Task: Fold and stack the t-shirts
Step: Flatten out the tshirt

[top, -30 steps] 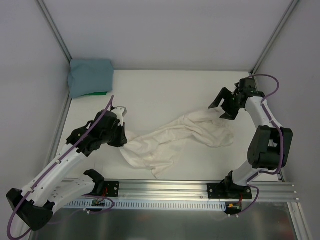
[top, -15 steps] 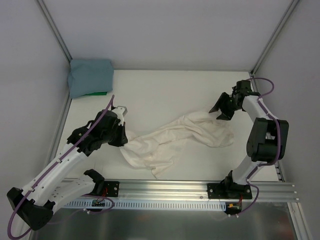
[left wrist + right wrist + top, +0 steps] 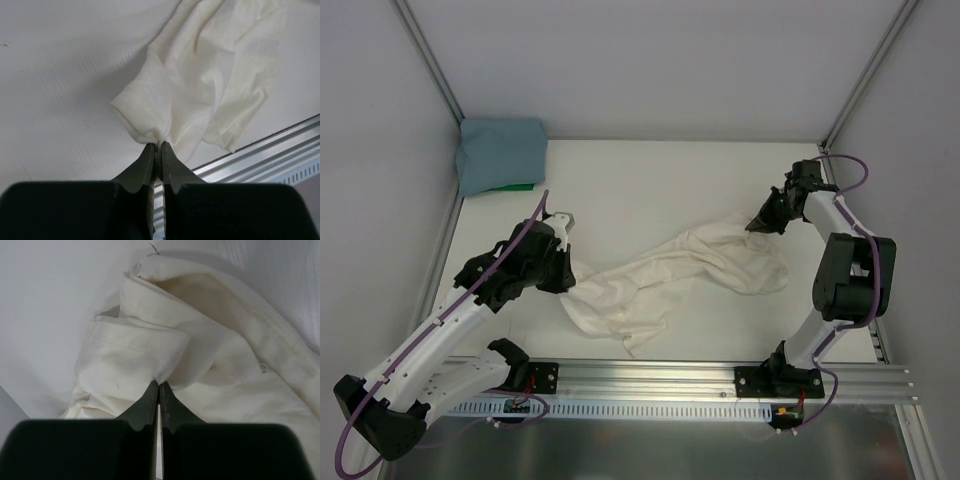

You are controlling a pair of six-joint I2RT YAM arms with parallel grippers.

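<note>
- The cream t-shirt point(image 3: 670, 275) lies as a rumpled, twisted band across the middle of the top view. Its long axis runs from lower left to upper right over the table point(image 3: 650, 180).
- The left gripper point(image 3: 564, 283) sits at the band's lower-left end. Its jaws are pressed together and pinch a small tuck of cloth beside a hemmed edge, which looks like a sleeve.
- The right gripper point(image 3: 756, 227) sits at the upper-right end. Its jaws are also together, clamped on a bunched fold of hemmed cloth.
- Each arm holds the end nearer to it, and the cloth between them lies slack. I judge the next move to be drawing the two ends apart along that diagonal to spread the shirt.
- The teal t-shirt point(image 3: 500, 152) rests folded in the upper-left corner, well apart from both grippers.
</note>
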